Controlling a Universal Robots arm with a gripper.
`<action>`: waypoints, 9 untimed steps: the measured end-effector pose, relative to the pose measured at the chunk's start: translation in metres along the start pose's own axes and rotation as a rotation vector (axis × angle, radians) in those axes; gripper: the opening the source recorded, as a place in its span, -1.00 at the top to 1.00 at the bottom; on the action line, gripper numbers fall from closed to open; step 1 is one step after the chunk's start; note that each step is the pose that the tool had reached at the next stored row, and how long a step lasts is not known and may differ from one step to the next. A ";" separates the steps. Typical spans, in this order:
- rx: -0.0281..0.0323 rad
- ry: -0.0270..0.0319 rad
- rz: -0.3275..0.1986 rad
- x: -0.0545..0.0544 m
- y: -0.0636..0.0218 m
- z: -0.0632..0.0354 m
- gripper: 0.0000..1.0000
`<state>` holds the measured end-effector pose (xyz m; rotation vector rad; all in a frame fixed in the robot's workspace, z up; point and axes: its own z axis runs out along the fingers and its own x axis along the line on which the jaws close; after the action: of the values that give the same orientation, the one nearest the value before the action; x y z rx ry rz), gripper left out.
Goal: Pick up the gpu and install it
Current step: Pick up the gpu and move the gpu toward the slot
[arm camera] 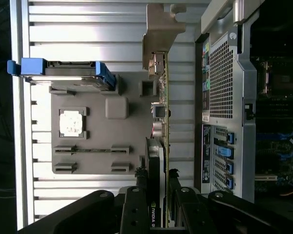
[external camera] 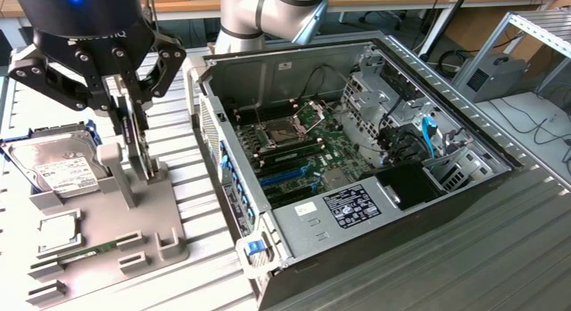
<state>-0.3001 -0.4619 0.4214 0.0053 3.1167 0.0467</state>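
Grip holds: my pincer (external camera: 130,109) is closed partway onto the gpu (arm camera: 156,151), which stands on edge, long axis parallel to the back wall of the computer case (arm camera: 224,73), near it.

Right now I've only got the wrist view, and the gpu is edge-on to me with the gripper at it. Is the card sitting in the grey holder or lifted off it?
Observer: Sitting in it, as far as I can see. In the exterior view the gpu stands upright, its lower edge down at the grey holder, with the gripper at its upper edge.
Operator: What's deeper inside the case?
Observer: At the end of the case farthest from the holder, a blue cable hangs inside.
Operator: And the hard drive?
Observer: The hard drive stands on edge in the holder, white label facing sideways.
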 end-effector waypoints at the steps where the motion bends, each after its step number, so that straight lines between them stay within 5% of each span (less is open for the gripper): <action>1: 0.0000 -0.0001 0.000 0.000 0.0001 -0.0011 0.46; 9: 0.0001 -0.0001 0.000 0.000 0.0006 -0.0112 0.46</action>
<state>-0.3001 -0.4616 0.4327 0.0058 3.1166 0.0466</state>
